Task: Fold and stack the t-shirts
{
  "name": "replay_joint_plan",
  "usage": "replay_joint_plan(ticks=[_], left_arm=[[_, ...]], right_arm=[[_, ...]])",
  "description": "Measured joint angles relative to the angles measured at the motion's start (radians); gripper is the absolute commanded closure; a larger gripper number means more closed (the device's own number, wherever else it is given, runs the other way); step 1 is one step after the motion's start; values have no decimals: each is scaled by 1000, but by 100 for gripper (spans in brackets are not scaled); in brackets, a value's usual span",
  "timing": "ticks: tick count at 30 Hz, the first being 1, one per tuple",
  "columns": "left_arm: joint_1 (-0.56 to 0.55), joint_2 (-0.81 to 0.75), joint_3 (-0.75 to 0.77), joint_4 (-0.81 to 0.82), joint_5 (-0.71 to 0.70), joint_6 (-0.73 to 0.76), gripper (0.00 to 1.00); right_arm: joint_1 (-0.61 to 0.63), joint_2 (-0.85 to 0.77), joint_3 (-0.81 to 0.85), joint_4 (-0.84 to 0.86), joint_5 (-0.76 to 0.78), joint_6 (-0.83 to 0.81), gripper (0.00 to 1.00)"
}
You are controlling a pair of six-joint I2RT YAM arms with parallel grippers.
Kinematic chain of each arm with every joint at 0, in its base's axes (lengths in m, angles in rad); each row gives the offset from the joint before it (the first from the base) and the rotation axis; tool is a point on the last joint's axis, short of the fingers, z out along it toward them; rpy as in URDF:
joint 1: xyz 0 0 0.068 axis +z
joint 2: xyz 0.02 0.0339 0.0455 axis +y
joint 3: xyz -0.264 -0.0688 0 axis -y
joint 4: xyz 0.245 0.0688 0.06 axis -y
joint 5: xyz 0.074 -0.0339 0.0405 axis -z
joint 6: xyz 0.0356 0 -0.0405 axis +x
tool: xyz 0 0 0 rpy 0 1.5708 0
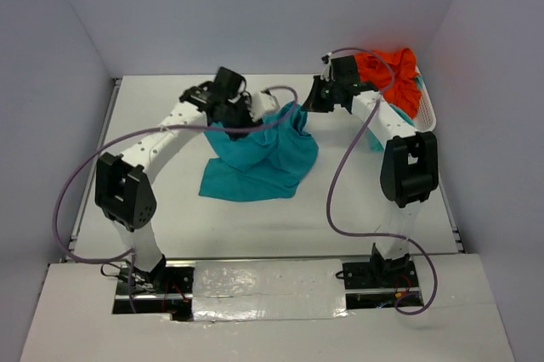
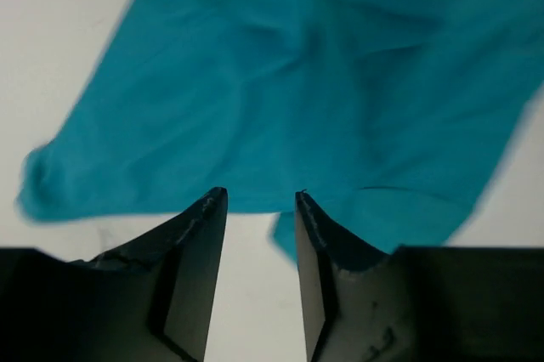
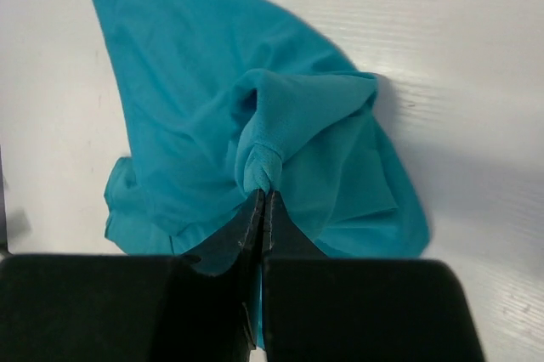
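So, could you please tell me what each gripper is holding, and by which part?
The right gripper has its jaws shut on a bunched fold of the teal t-shirt. The left gripper holds nothing; its jaws stand apart.

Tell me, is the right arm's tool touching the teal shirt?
Touching. The right wrist view shows the right tool pinched shut on a bunched fold of the teal t-shirt.
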Motion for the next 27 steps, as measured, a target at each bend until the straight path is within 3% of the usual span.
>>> replay_joint_plan(ticks=[4,10,14,22,27], left_arm=[[-163,-71,-168,11,81,42,43],[-176,23,-369,163,-58,4,55],[-175,71,-367,224,-120,-40,51],[-177,73,-349,240,-39,-92,42],[-180,85,-345,240,-49,-97,47]], right_arm=[[-37,0,-32,41,-9,14,100],[-42,-2,-142,87,-27,21,100],[-42,-10,-188,93,-34,19,100],[-49,-55,-227,114,-34,12,100],[-61,-58,-229,119,-32,1,100]])
